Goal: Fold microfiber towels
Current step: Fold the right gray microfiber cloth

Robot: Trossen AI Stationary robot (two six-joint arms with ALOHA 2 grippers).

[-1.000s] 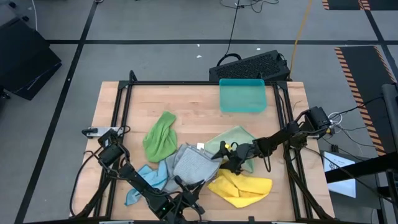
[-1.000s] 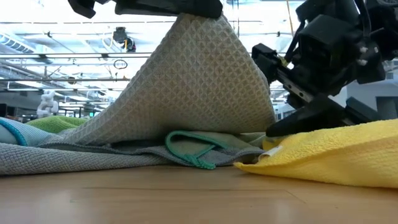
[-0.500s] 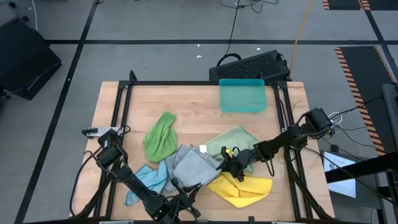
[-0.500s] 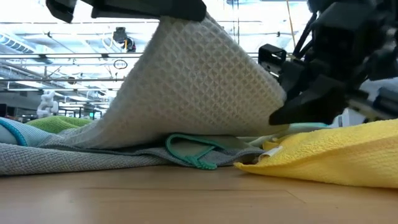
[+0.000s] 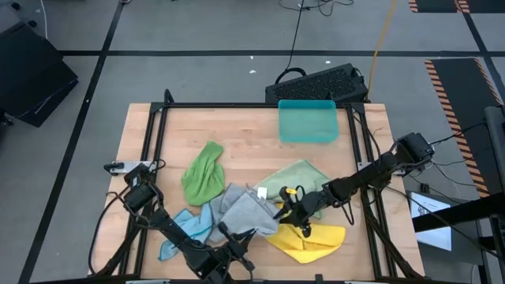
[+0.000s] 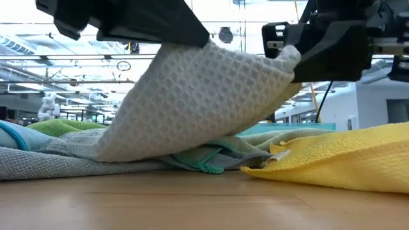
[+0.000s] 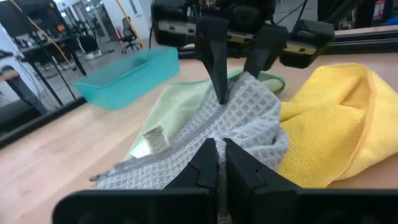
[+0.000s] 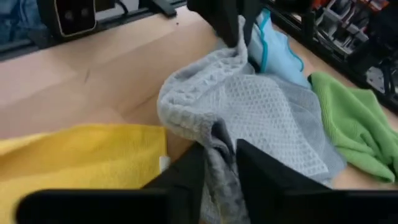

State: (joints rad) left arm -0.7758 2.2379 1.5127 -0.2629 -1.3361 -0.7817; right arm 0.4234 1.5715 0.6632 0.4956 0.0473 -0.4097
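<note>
A grey waffle-weave towel (image 5: 243, 210) sits in the middle of a heap of microfiber towels: bright green (image 5: 203, 175), light blue (image 5: 185, 229), pale green (image 5: 296, 177) and yellow (image 5: 309, 241). My left gripper (image 5: 237, 235) comes in from the near left and is shut on the grey towel's near edge. My right gripper (image 5: 281, 208) comes from the right and is shut on the same towel's right corner. In the low view the grey towel (image 6: 198, 102) arches up between the two grippers, and its lower part lies on the other cloths. My left gripper pinches the grey towel's near edge (image 7: 219, 138) between its two fingers, coming almost level from the table's near-left side. That edge is lifted; the cloth slopes down from it onto the heap. My right gripper pinches a bunched corner of the grey towel (image 8: 217, 138) between its two fingers, slanting down from the table's right side. The corner (image 6: 286, 61) is raised clear of the yellow towel, and the cloth sags between the two holds.
A teal plastic tray (image 5: 308, 121) stands at the far right of the table. A dark frame (image 5: 237, 105) runs around the tabletop. Bare wood shows at the far left and in front of the heap.
My right gripper, open and low beside the grey towel a second ago, has shut on its right corner, rolled, and risen with it. That corner is now lifted off the pale green and yellow towels, and the towel hangs between both grippers.
</note>
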